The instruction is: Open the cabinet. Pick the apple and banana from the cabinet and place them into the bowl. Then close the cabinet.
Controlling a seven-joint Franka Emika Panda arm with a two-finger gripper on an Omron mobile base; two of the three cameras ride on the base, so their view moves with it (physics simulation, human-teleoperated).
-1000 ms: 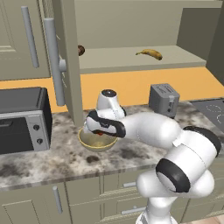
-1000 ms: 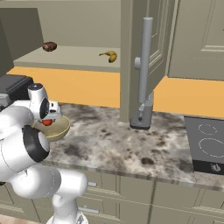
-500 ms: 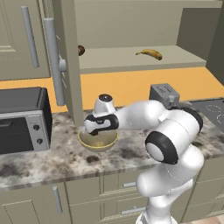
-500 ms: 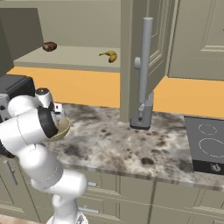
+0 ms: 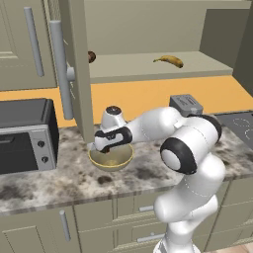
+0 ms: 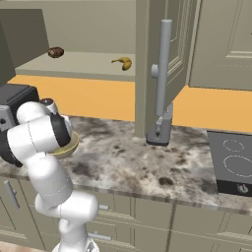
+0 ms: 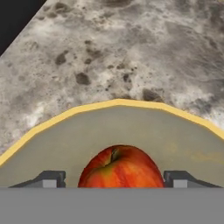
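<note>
Looking over the arm from its left side, the cabinet (image 5: pixel 79 74) stands open, its near door swung out toward the counter with the grey bar handle facing the room. On the beige shelf the banana (image 5: pixel 169 60) lies well to the right, and a small dark brown object (image 5: pixel 92 57) peeks out just past the door's edge. Below, the gripper (image 5: pixel 106 146) is lowered over the bowl (image 5: pixel 110 158), which sits on the speckled counter (image 5: pixel 49 183) between a black toaster oven (image 5: pixel 24 133) and a grey toaster (image 5: pixel 186 104). From this side I cannot tell how the fingers stand.

From the right side, the open door hangs down the middle, the banana (image 6: pixel 123 62) and the dark brown object (image 6: pixel 55 51) rest apart on the shelf, and the arm's bulk covers most of the bowl (image 6: pixel 74 145), leaving a sliver of its rim. A black cooktop (image 6: pixel 234 162) sits at the far right of the counter.

Down at the hand, the apple (image 7: pixel 121 168) sits between the two fingertips (image 7: pixel 50 179), right over the bowl's (image 7: pixel 52 140) greyish inside. There is a visible gap on the left side of the fruit, so the fingers are spread and not pressing it.
</note>
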